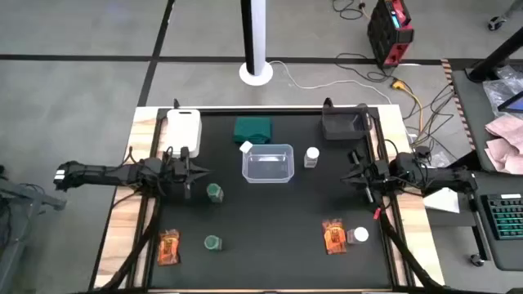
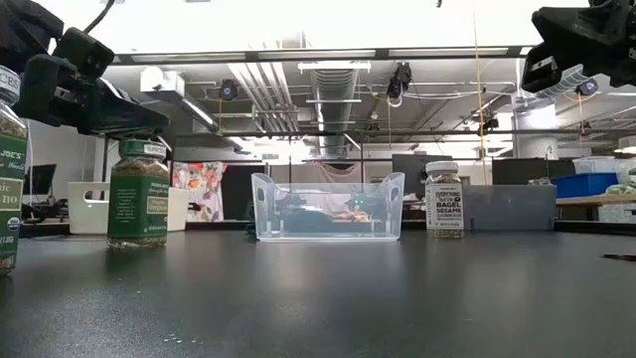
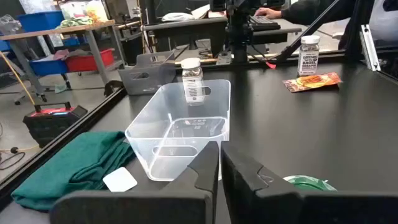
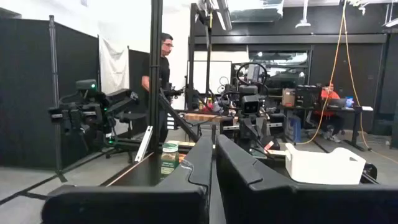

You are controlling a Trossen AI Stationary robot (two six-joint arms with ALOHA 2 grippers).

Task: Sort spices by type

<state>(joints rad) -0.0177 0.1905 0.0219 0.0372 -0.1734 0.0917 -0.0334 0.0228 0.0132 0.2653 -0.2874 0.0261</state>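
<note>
Two green-lidded jars stand upright on the black mat, one (image 1: 215, 193) just right of my left gripper (image 1: 198, 173) and one (image 1: 212, 242) nearer the near edge. White-lidded jars stand right of the bin (image 1: 312, 155) and near the right packet (image 1: 359, 236); a small white card (image 1: 246, 147) lies at the bin's far left corner. Orange-red packets lie flat near left (image 1: 169, 245) and near right (image 1: 333, 235). My left gripper (image 3: 219, 177) hovers shut, with the jar's green lid (image 3: 308, 183) beside its fingers. My right gripper (image 1: 349, 175) waits shut at the right edge (image 4: 213, 165).
A clear plastic bin (image 1: 268, 163) sits mid-table with nothing in it. At the far edge are a dark green cloth (image 1: 253, 128), a grey tray (image 1: 343, 124) and a white tray (image 1: 181, 126). A person stands in the room beyond the table (image 4: 163, 62).
</note>
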